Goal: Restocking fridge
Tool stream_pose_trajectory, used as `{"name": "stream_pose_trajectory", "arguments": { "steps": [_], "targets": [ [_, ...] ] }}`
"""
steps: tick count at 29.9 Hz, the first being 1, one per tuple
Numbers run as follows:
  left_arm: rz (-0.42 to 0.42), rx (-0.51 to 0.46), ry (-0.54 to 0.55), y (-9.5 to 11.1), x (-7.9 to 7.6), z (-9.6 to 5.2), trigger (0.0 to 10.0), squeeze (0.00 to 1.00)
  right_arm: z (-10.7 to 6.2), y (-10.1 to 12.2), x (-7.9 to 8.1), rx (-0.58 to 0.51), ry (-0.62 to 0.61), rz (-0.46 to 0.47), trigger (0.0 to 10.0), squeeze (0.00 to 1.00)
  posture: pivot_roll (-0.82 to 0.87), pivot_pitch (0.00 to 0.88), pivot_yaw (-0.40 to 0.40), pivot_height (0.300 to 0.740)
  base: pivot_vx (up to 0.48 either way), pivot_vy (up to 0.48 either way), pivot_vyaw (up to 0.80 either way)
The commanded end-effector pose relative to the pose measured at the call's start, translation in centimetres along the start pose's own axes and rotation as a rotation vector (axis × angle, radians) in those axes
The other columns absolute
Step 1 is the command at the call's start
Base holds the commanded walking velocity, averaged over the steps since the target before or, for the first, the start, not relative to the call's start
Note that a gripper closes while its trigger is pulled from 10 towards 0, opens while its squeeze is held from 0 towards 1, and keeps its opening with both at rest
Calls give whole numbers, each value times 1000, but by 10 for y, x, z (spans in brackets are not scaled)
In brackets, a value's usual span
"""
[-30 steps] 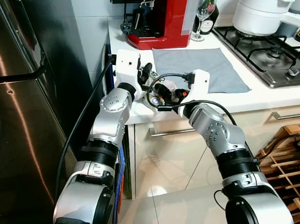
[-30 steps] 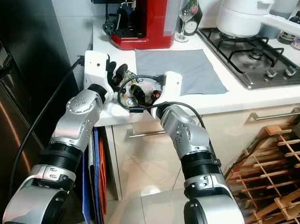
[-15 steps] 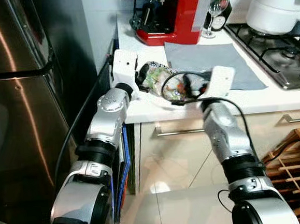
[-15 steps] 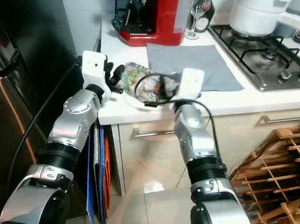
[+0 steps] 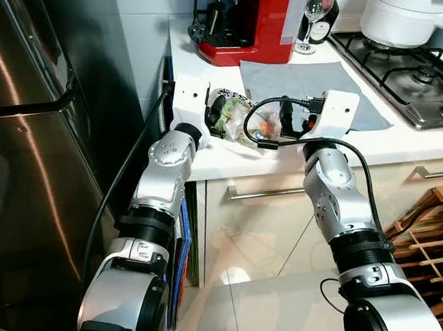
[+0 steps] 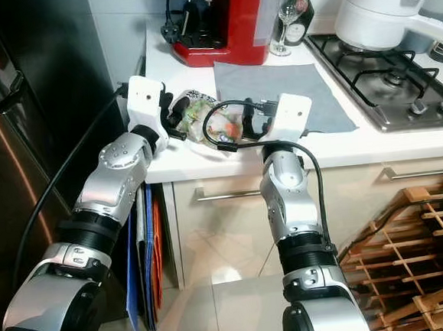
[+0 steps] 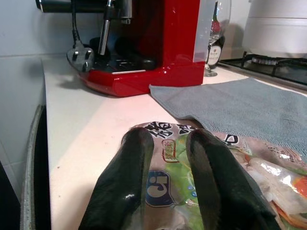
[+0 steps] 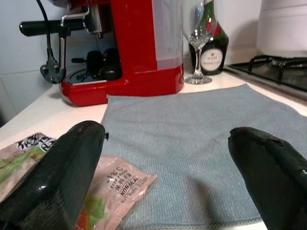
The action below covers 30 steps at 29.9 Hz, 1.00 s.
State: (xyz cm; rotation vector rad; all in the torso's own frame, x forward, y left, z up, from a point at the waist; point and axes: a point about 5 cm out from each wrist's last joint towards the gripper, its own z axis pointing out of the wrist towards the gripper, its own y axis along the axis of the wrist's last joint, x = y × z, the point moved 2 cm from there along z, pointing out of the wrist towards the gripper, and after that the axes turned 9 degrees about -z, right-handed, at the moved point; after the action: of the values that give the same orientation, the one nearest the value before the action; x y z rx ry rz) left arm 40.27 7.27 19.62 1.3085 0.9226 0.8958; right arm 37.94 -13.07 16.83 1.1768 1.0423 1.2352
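Left gripper (image 7: 165,191) partly open over one food packet (image 7: 230,158); right gripper (image 8: 168,158) spread wide.

Setting: home kitchen. White countertop (image 5: 229,161) under the left gripper (image 7: 170,158); red coffee machine (image 5: 252,17) and wine glass (image 5: 315,12) beyond it; gas hob (image 5: 407,82) with white pot (image 5: 412,8) far right; steel fridge (image 5: 21,150) left.

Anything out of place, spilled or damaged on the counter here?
Nothing spilled or broken. The one oddity: the coffee machine's plug hangs loose, unplugged, beside the red coffee machine. The food bag lies flat on the counter.
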Motion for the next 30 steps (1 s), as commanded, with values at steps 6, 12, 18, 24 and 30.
{"name": "stream_pose_trajectory", "arguments": {
  "steps": [6, 12, 18, 24, 30],
  "targets": [
    [69, -22, -10, -1, -2, -2, 10000, 1000, -2, 12, -7, -86, -33, -56, 10000, 0, -36, 0, -64, 740, 0, 0, 0],
    [115, -83, 21, 9, 1, -1, 10000, 1000, -4, 11, -6, -89, -33, -73, 10000, 0, -38, 0, -65, 740, 0, 0, 0],
    [145, -92, 22, 8, 2, -2, 10000, 1000, -4, 7, -5, -78, -29, -79, 10000, 0, -36, 0, -64, 740, 0, 0, 0],
    [-65, 21, 13, -14, 4, 0, 10000, 0, -5, 6, -5, -56, -21, -20, 10000, 0, -40, 0, -64, 740, 0, 0, 0],
    [-213, 75, 50, -24, 17, 3, 10000, 0, -7, 6, -6, -62, -17, -27, 10000, 0, -52, 0, -64, 740, 0, 0, 0]
  ]
}}
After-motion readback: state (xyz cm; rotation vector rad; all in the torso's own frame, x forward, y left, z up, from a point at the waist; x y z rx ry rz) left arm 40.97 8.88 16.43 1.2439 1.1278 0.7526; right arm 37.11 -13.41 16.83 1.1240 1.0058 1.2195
